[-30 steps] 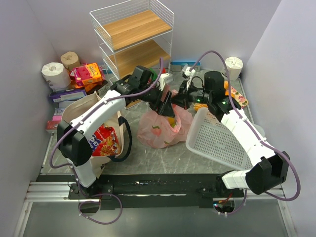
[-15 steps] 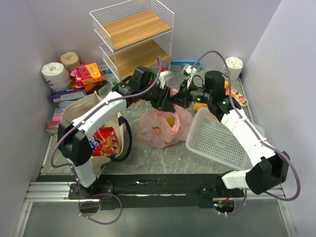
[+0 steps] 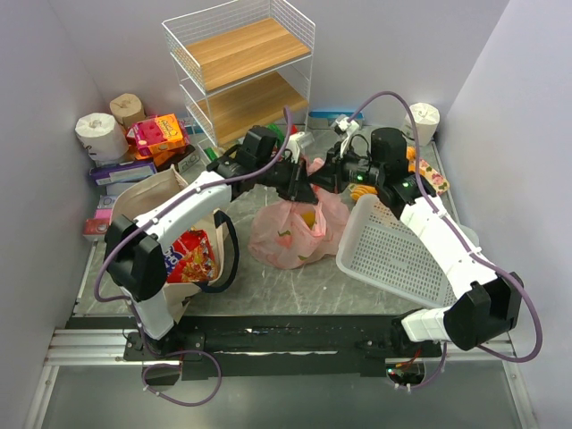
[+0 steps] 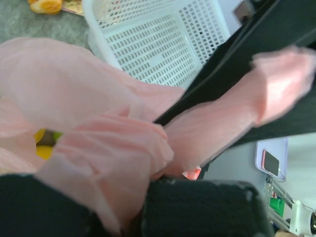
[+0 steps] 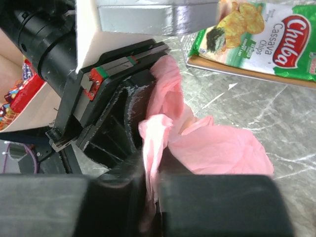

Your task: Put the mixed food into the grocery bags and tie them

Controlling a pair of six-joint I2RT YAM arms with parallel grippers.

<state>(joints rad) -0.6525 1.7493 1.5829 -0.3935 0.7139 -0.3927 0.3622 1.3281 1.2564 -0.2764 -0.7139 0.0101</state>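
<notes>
Top external: pink bag [image 3: 288, 231] handles in left tool [image 3: 303, 187] and right tool [image 3: 323, 179].

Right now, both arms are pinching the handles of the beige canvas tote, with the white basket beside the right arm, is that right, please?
No: they pinch the handles of the pink plastic bag, not the tote. The top external view shows the left gripper and right gripper meeting above it; the white basket is beside the right arm.
</notes>
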